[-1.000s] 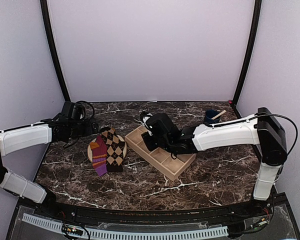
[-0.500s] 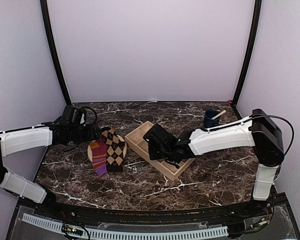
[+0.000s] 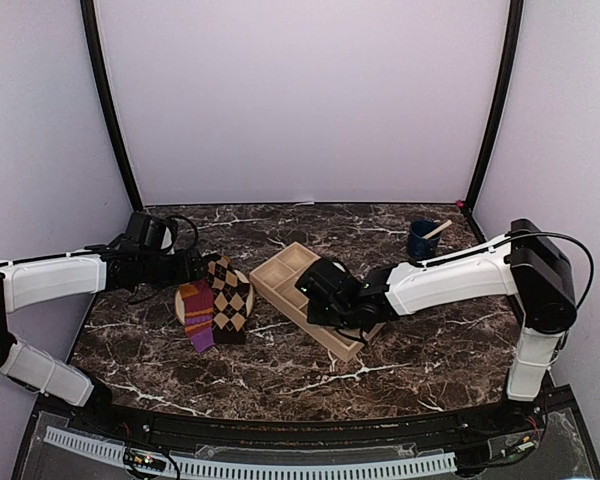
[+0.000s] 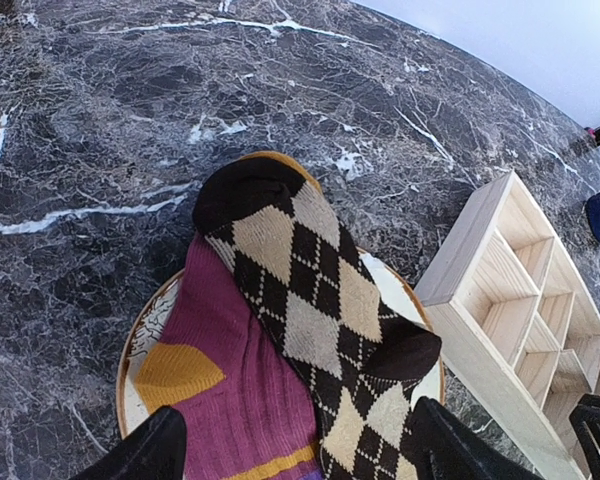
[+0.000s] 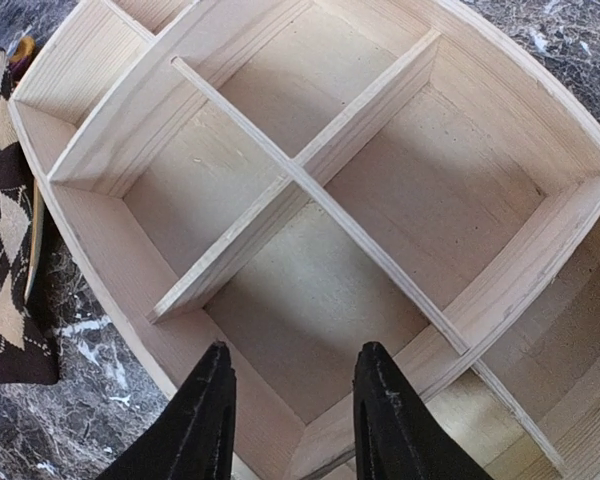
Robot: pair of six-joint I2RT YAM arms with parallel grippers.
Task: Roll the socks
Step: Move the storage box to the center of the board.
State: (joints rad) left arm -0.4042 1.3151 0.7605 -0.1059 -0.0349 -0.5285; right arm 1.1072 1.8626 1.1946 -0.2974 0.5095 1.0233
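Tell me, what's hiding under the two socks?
A round plate lies under the socks. Only its rim shows. The socks cover its middle, so nothing there can be seen.

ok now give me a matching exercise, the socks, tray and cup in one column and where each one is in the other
1 purple sock
2 diamond sock
3 wooden tray
4 blue cup

a far right, with a stick in it
b under the right gripper
c on the plate, on the tray's side
d on the plate, on the side away from the tray

Pairs: 1-d, 2-c, 3-b, 4-a
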